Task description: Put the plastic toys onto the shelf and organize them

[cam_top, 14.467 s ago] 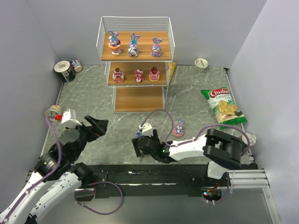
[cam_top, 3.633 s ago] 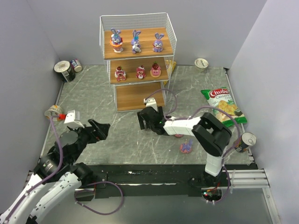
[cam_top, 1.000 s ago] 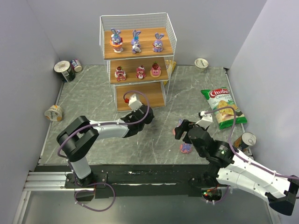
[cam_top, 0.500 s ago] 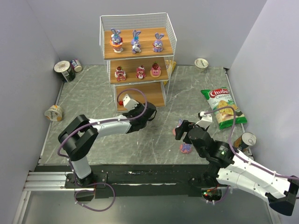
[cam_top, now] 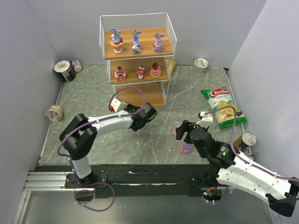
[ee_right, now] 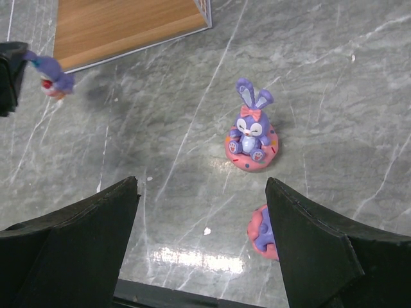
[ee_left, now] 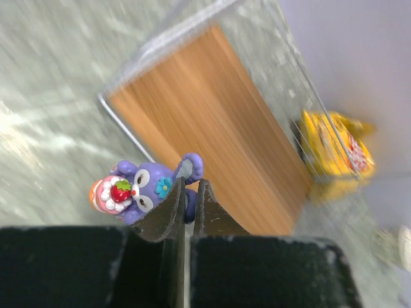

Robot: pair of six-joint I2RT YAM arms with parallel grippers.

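My left gripper (cam_top: 148,112) is shut on one ear of a purple bunny toy (ee_left: 146,194) that holds a strawberry cake, just in front of the shelf's lowest board (ee_left: 212,135). The shelf (cam_top: 135,51) carries three bunnies on its top board and three pink-red figures on the middle one. Open and holding nothing, my right gripper (ee_right: 200,183) hovers above the floor. A bunny on a pink donut (ee_right: 252,131) sits ahead of it, and a pink toy (ee_right: 264,232) lies by the right finger. The held bunny (ee_right: 54,80) also shows at the far left of the right wrist view.
A green-red chip bag (cam_top: 223,106) lies at the right, with a can (cam_top: 246,140) near it. Cans (cam_top: 65,70) stand at the back left, a cup (cam_top: 53,113) lies at the left, another cup (cam_top: 201,62) at the back right. A yellow packet (ee_left: 334,147) leans beside the shelf.
The left wrist has rolled, its camera swinging leftward, while the gripper with the bunny came down and moved a good way across. The right arm has risen and moved away from the shelf.
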